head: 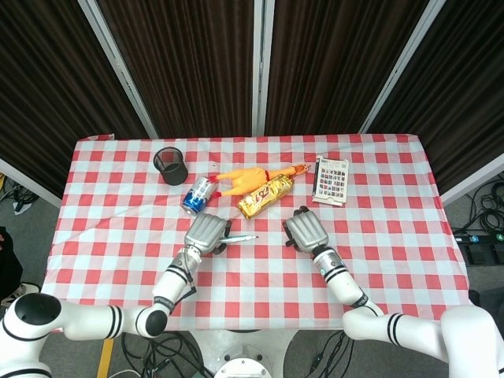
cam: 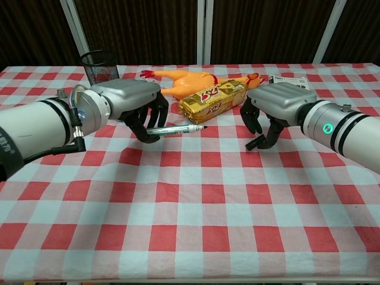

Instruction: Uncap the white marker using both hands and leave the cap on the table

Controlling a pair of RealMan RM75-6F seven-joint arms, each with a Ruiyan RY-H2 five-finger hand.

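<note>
- Left hand (cam: 139, 110) grips the white marker (cam: 176, 129) at its rear end, fingers curled round the barrel, holding it level above the bench (cam: 190, 202).
- The marker's dark tip (cam: 203, 126) is bare and points toward the right hand; from above, the barrel (head: 241, 238) sticks out to the right of the left hand (head: 206, 234).
- Right hand (cam: 270, 113) is well apart from the marker, fingers curled downward, with a small dark piece, apparently the cap (cam: 254, 143), loose at its thumb tip just above the checked cloth.
- In the head view the right hand (head: 305, 231) covers the cap, so it cannot be seen there.
- Behind the two hands lies a gold snack packet (cam: 212, 99), with a rubber chicken (cam: 184, 82) beyond it.
- A black mesh cup (cam: 98, 65) stands at the far left; a blue can (head: 197, 194) lies near it.
- A card of small pictures (head: 331, 180) rests far right.
</note>
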